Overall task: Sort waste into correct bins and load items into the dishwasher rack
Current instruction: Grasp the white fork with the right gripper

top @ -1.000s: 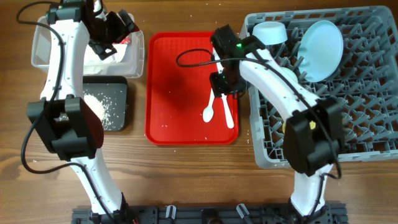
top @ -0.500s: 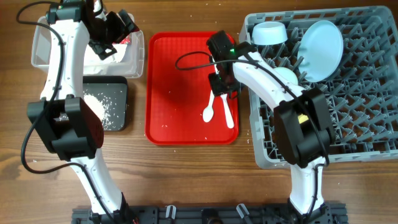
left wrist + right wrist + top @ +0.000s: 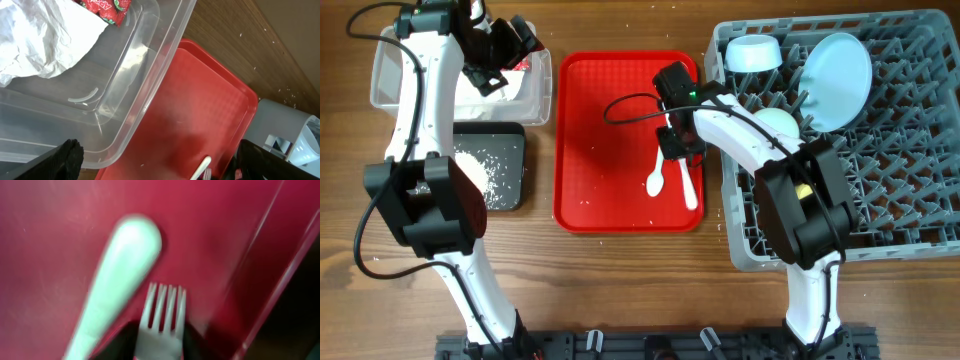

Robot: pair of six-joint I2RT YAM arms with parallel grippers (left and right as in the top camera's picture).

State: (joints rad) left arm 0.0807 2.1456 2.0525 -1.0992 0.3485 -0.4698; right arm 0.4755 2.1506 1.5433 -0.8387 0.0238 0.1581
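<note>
A white plastic fork [image 3: 688,185] and a white spoon [image 3: 656,181] lie on the red tray [image 3: 600,130]. My right gripper [image 3: 678,148] is low over their far parts. In the right wrist view, my right gripper [image 3: 160,342] has its dark fingers on both sides of the fork [image 3: 162,305], with the spoon [image 3: 120,265] just to the left. My left gripper [image 3: 505,45] is open and empty over the clear tub [image 3: 535,95]. The tub holds a white napkin [image 3: 40,45] and a red wrapper [image 3: 105,7]. The black tray-bin [image 3: 510,135] holds crumbs [image 3: 480,170].
The grey rack [image 3: 900,180] on the right holds a pale blue plate [image 3: 837,65], a small light bowl [image 3: 755,52] and a pale bowl [image 3: 775,122] partly under my right arm. The red tray's raised rim runs close beside the fork.
My right gripper has shifted a little toward the front of the tray, down onto the fork. The left arm has not moved.
</note>
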